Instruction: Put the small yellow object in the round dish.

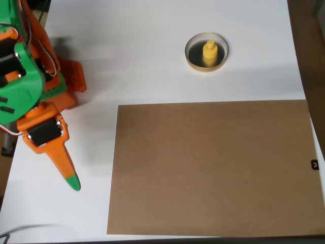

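**Yellow piece seated in dish; arm parked at left edge**

In the overhead view, the small yellow object (209, 53) stands upright inside the round dish (193, 60), knob uppermost, resting on the dark interior slightly right of the dish centre. The tan rim encircles it completely.

The dish sits on the white table (152, 51). Just below the dish lies a brown cardboard sheet (213, 168), flat on the table; its top edge is near the dish but not touching it.

Well apart from the dish, to its lower left, the gripper (70, 178) points down and slightly right, ending in a green tip. The orange fingers are part open, though from overhead they look like a single taper, and nothing is held between them. The green and orange arm body (23, 86) lies left of the dish, at the picture's left edge.
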You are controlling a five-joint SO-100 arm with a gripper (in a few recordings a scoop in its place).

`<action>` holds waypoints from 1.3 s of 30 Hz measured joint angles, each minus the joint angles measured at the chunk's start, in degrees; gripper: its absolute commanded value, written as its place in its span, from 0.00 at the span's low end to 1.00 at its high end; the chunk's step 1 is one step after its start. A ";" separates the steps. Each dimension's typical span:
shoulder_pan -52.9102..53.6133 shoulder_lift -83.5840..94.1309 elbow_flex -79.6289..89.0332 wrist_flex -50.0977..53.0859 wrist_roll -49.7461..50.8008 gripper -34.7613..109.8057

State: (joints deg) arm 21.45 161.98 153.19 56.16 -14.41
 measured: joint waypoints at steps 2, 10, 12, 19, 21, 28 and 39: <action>1.05 3.69 1.49 0.79 0.18 0.42; 3.96 13.97 7.47 5.45 2.99 0.42; 4.13 18.46 9.76 7.03 3.87 0.42; 6.15 23.91 13.36 7.56 5.45 0.36; 6.77 23.91 13.71 7.38 6.24 0.31; 7.12 23.99 16.52 4.92 7.29 0.24; 7.03 23.99 16.79 4.92 9.23 0.24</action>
State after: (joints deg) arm 28.48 185.98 169.98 61.08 -5.19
